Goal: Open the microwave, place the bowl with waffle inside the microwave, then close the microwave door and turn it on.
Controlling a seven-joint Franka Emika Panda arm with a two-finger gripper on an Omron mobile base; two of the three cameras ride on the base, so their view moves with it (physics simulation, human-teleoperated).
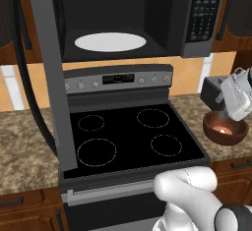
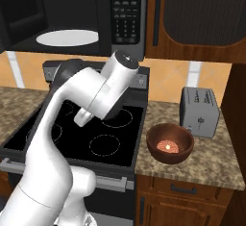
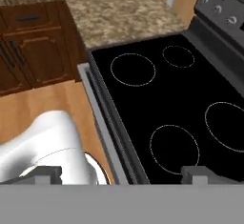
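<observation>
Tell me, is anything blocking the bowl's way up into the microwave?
Nothing visible does. The microwave door hangs swung open at the left, the microwave holds just its white plate, and the bowl sits on the counter.

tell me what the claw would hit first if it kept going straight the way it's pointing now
Most likely the black stove top. The open claw looks down along its fingertips at the glass, near a front burner ring. Nothing shows between them, though depth is hard to judge.
</observation>
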